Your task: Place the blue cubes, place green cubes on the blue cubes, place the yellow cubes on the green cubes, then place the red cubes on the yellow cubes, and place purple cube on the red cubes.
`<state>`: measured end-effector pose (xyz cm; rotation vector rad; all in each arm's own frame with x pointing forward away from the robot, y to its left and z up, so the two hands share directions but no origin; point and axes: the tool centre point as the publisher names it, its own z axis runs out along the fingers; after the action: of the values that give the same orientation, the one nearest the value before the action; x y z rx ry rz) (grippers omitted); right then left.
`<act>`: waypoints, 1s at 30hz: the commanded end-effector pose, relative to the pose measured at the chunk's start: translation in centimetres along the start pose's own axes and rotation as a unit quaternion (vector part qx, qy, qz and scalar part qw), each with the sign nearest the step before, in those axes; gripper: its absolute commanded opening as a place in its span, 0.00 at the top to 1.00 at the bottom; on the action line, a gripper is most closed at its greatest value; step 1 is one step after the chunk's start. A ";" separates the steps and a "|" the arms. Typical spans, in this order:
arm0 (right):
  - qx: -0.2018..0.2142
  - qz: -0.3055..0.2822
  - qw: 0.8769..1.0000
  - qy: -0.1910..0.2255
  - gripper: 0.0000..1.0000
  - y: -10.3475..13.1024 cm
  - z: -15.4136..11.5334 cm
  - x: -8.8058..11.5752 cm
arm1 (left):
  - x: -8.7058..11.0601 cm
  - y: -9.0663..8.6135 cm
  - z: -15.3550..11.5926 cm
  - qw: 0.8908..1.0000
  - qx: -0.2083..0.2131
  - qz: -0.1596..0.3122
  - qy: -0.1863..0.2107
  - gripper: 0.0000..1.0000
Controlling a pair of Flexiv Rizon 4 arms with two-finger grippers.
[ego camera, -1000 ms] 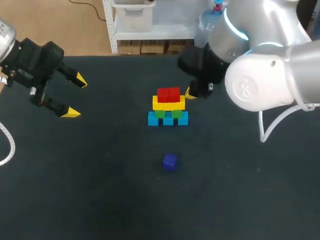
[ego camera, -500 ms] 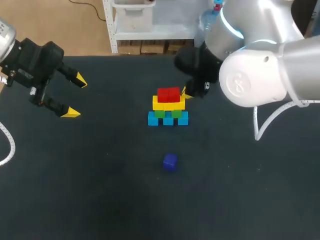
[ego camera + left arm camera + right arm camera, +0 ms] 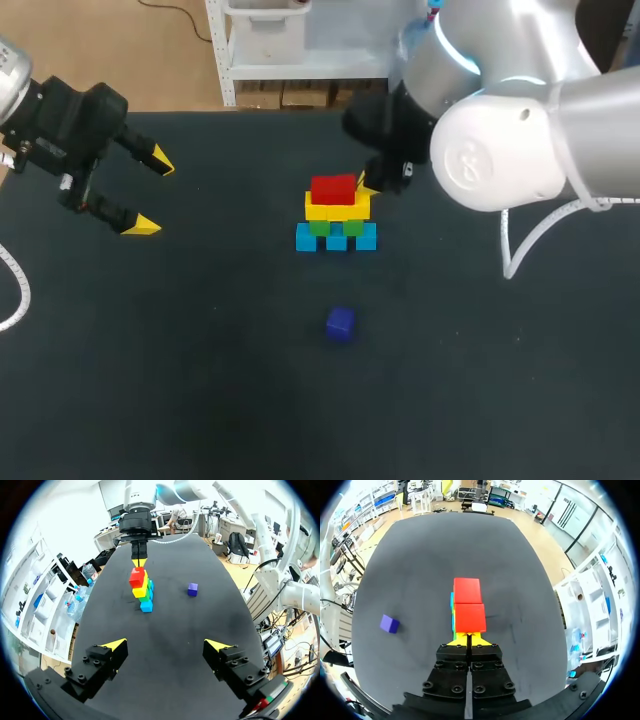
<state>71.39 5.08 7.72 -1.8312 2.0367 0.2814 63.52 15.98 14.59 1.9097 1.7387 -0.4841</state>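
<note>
Purple cube [image 3: 340, 324] loose on counter [image 3: 200, 400], short of the stack: blue cubes [image 3: 336, 238], green cubes [image 3: 321, 228], yellow cubes [image 3: 337, 209], red cubes [image 3: 334, 188] topmost. Behind, right pincer [image 3: 468, 639] closed on nothing, tips hard by the reds; left pincer [image 3: 145, 190] wide open, well aside. Risk: slight nudge, reds sliding off, tower toppling.

Black matte table [image 3: 200, 400], plain dark top w/ faint scuffs, fills most of the view. White cable [image 3: 20, 290] loops over its L edge (source not visible).

Silver right arm [image 3: 510, 150], blue-lit ring [image 3: 452, 52]; black bolted jaws, yellow tips; seemingly white cable [image 3: 503, 250].
</note>
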 end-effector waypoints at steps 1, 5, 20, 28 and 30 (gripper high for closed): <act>-0.001 -0.001 1.000 0.000 1.00 0.0 0.0 0.0 | 0.1 0.0 0.0 1.000 -0.001 0.001 -0.002 0.00; 0.000 0.001 1.000 0.001 1.00 0.1 -0.1 0.3 | 0.1 0.0 0.0 1.000 -0.001 0.001 -0.002 0.00; 0.020 0.024 1.000 0.007 1.00 0.1 -2.3 3.0 | 0.1 0.0 0.0 1.000 -0.001 0.001 -0.002 0.00; 0.007 0.022 0.995 -0.094 0.65 -0.7 -4.7 5.9 | 0.1 0.0 0.0 1.000 -0.001 0.001 -0.002 0.00; 0.009 0.009 0.994 -0.104 0.04 -0.6 -5.2 6.7 | 0.1 0.0 0.0 1.000 -0.001 0.001 -0.002 0.00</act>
<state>71.40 -1.18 9.44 -1.7265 1.9749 0.3675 63.52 15.98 14.59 1.9096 1.7387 -0.4841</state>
